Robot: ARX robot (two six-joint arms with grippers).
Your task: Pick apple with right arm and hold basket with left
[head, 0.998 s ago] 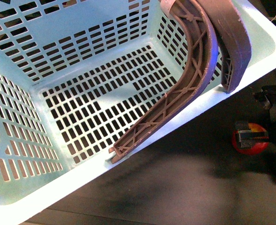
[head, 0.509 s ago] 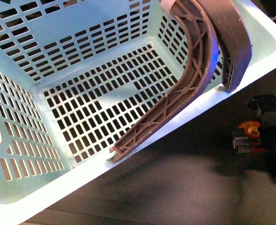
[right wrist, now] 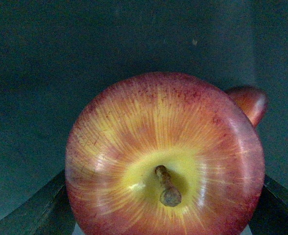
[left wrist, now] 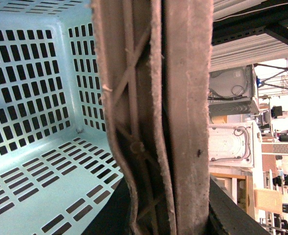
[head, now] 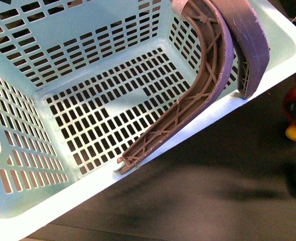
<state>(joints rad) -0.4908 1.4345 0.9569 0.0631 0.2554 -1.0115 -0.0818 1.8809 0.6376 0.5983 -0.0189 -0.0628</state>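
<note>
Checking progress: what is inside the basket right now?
No fruit shows in the basket; one handle droops over its slotted floor. The floor strip under that handle is hidden. The apple is outside.

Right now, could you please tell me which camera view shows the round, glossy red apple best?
The right wrist view: the round, glossy red apple fills the frame, stem and yellow dimple sharp. The front view catches only a blurred red-and-yellow part of it at the right edge. The left wrist view shows none of it.
</note>
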